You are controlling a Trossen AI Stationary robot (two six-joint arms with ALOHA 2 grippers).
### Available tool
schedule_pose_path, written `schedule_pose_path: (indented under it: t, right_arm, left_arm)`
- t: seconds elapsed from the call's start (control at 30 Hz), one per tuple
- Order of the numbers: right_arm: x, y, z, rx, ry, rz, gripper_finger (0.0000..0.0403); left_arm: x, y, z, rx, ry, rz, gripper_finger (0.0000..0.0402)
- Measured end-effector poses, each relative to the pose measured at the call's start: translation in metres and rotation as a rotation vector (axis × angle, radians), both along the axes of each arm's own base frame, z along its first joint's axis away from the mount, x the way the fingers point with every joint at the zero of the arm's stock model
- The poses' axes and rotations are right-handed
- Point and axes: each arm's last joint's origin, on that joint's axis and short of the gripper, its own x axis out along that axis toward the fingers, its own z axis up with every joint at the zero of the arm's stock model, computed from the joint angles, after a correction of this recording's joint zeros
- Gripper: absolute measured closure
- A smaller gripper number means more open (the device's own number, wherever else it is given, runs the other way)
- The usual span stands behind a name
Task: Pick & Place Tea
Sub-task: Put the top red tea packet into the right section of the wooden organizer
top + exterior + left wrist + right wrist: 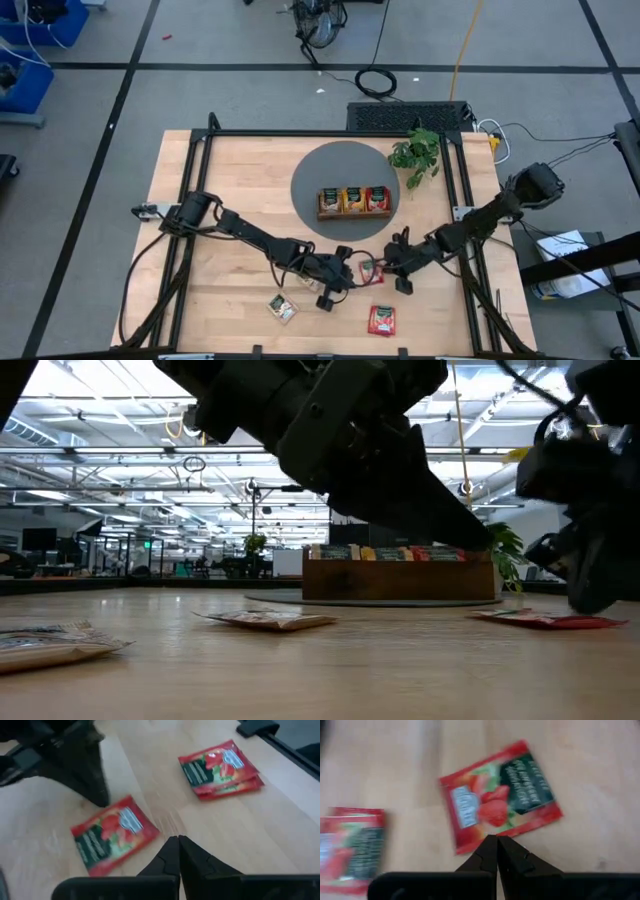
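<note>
A red tea sachet (372, 270) lies flat on the wooden table between my two grippers. My left gripper (178, 839) is shut, its tips just off the corner of this sachet (112, 834). My right gripper (496, 839) is shut too, slanting down at the edge of the same sachet (500, 795). A small stack of red sachets (381, 320) lies nearer the front edge, and a beige sachet (282, 307) lies to its left. The wooden tray (353, 201) holds sachets standing upright in its compartments. My right gripper has its shut fingertips (101, 800) right at the right edge of the red sachet (117, 805), coming in slanting from the table's right. I cannot tell whether they touch the sachet or the table beside it.
The tray stands on a round grey mat (310, 185) at the table's far middle. A green plant (418, 155) stands to the mat's right. Black frame rails (462, 200) run along the table's left, right and far sides. Bare wood lies at the front left.
</note>
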Motion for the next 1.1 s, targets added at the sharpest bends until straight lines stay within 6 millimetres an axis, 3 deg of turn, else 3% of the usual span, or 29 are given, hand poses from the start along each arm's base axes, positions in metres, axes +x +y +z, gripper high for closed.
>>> schedule_pose_path:
  t: [0.2,0.37,0.6,0.73,0.87,1.1]
  right_arm:
    - [0.001,0.0,0.015,0.01,-0.089,0.001,0.0403]
    - [0.001,0.007,0.022,0.086,-0.125,0.067,0.0403]
    - [0.004,0.016,0.007,0.025,-0.127,0.089,0.0403]
    - [0.007,0.014,-0.002,-0.067,-0.135,0.043,0.0403]
    - [0.01,0.014,-0.009,-0.086,-0.129,0.039,0.0403]
    - [0.011,0.015,-0.018,-0.107,-0.112,0.042,0.0403]
  left_arm:
    - [0.002,0.0,0.0,-0.012,-0.021,0.005,0.0378]
    - [0.007,0.016,0.0,-0.069,-0.004,0.109,0.0376]
    - [0.013,0.049,-0.002,-0.203,0.06,0.283,0.0388]
    - [0.015,0.046,-0.007,-0.218,0.063,0.27,0.0394]
    - [0.02,0.04,-0.019,-0.201,0.078,0.277,0.036]
    - [0.029,0.053,-0.029,-0.231,0.106,0.362,0.0276]
